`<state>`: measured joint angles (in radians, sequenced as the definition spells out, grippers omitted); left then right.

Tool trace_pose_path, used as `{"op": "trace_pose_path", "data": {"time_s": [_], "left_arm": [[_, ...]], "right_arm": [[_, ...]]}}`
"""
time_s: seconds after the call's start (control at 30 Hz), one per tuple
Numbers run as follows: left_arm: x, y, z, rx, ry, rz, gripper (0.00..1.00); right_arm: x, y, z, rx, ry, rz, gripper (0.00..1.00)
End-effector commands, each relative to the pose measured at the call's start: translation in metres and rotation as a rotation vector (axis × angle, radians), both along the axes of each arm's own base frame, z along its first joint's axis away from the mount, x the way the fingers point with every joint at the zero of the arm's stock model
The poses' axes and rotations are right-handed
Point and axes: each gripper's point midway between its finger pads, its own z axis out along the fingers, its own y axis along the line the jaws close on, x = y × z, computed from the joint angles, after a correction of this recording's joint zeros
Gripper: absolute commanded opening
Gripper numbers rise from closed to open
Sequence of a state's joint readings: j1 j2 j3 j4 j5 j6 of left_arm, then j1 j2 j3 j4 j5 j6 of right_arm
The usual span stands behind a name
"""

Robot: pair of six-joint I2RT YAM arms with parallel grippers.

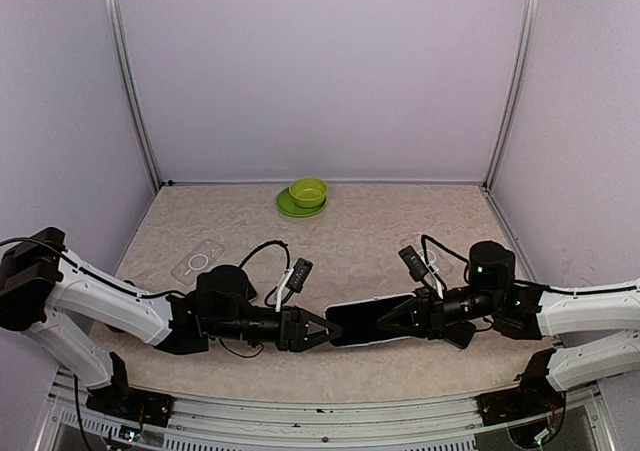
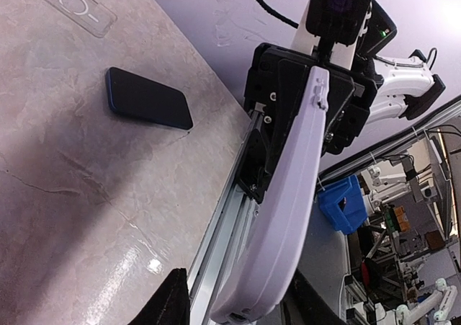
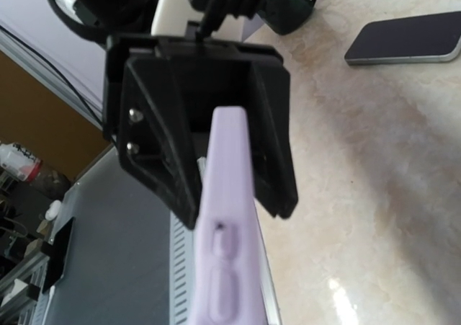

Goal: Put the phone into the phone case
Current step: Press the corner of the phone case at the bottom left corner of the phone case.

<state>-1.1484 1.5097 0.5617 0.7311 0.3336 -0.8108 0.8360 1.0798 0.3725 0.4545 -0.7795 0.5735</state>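
Observation:
The lilac phone case (image 3: 225, 217) hangs above the table's front rail, between my two grippers. From above it shows as a dark slab with a pale rim (image 1: 355, 323). My right gripper (image 1: 388, 321) is shut on its right end. My left gripper (image 2: 238, 312) is open around the left end, with a gap showing beside one finger (image 2: 170, 302). The phone (image 2: 149, 98), a dark flat slab, lies on the table away from the case, and is also seen in the right wrist view (image 3: 403, 40). In the top view I cannot make the phone out.
A clear case (image 1: 197, 261) lies flat at the left of the table. A green bowl on a green plate (image 1: 308, 193) stands at the back centre. The metal front rail (image 2: 223, 231) runs just under the held case. Walls enclose three sides.

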Motion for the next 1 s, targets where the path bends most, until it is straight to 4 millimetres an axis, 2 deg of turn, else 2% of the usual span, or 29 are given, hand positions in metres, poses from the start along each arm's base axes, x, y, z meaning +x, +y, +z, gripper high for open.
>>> {"op": "trace_pose_path", "data": {"time_s": [0.0,0.33,0.43,0.53,0.83,0.9,0.97], "left_arm": [[-0.006,-0.0062,0.0058,-0.032,-0.005,-0.025,0.43],[-0.0108,-0.0128,0.0056,-0.033,-0.003,-0.047,0.41],[-0.011,-0.0128,0.0052,-0.032,-0.002,-0.048,0.38],[-0.0108,-0.0127,0.005,-0.03,-0.003,-0.047,0.32],[-0.01,-0.0124,0.0048,-0.027,-0.004,-0.042,0.04],[-0.0096,-0.0123,0.0044,-0.025,-0.004,-0.039,0.0],[-0.0093,-0.0119,0.0034,-0.023,-0.005,-0.037,0.02]], "right_arm": [[0.0001,0.0031,0.0301,0.095,-0.071,0.0,0.0],[0.0024,0.0038,0.0327,0.097,-0.068,-0.011,0.0],[0.0024,0.0041,0.0332,0.097,-0.069,-0.009,0.0],[0.0023,0.0046,0.0328,0.094,-0.071,-0.006,0.0],[0.006,0.0067,0.028,0.073,-0.077,-0.013,0.0],[0.0066,0.0067,0.0279,0.072,-0.077,-0.017,0.0],[0.0086,0.0065,0.0284,0.072,-0.078,-0.028,0.0]]}}
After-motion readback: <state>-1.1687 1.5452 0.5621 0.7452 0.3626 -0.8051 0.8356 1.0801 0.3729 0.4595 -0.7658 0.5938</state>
